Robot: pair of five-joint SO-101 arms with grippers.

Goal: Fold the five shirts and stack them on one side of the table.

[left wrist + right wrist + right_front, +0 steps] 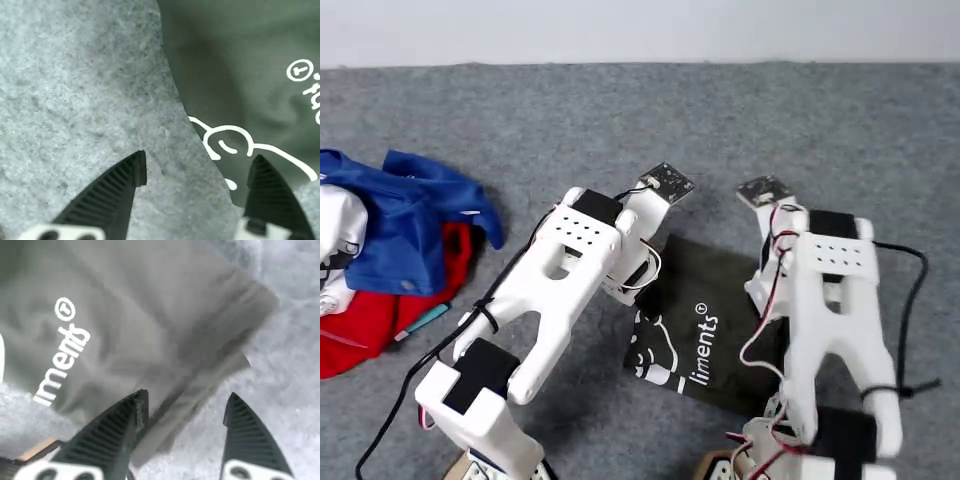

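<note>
A folded black shirt (705, 315) with white print lies on the grey felt between the two arms. My left gripper (197, 175) is open just above the shirt's (240, 70) curved edge, one finger over the felt and one over the fabric. My right gripper (185, 412) is open too, astride the opposite folded edge of the shirt (135, 325). A heap of blue (405, 220), red (380, 310) and white (335, 235) shirts lies at the table's left side.
Grey felt (770, 120) covers the whole table, with open room at the back and the back right. A light blue pen-like thing (420, 322) rests on the red shirt. Cables trail from both arms near the front edge.
</note>
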